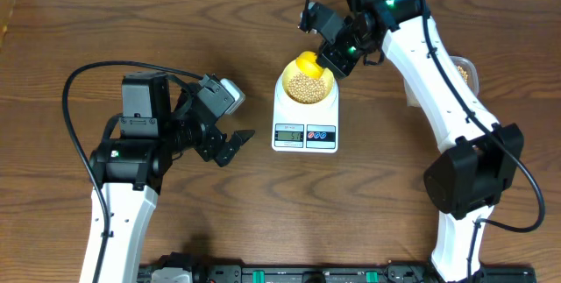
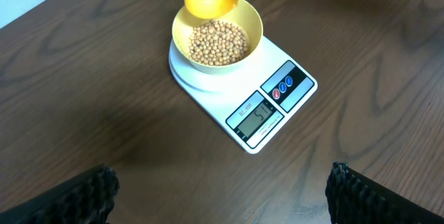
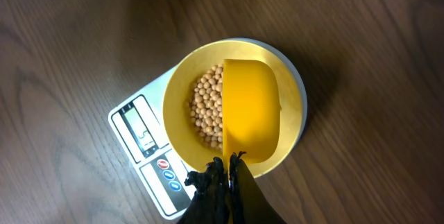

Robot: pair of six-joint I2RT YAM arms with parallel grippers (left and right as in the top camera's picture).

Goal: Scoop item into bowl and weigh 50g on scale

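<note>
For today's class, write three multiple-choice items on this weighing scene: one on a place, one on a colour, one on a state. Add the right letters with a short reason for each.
1. Where is the bowl?
A. on top of the scale
B. under the scale
C. leaning against the scale's side

2. What colour is the scoop?
A. blue
B. black
C. yellow

3. How is the left hand?
A. shut on the scoop
B. open and empty
C. shut on the bowl

Answers:
1 A: the bowl rests on the scale's round platform.
2 C: the scoop over the bowl is bright yellow.
3 B: its fingers stand wide apart with nothing between them. The right hand grips the scoop.
</note>
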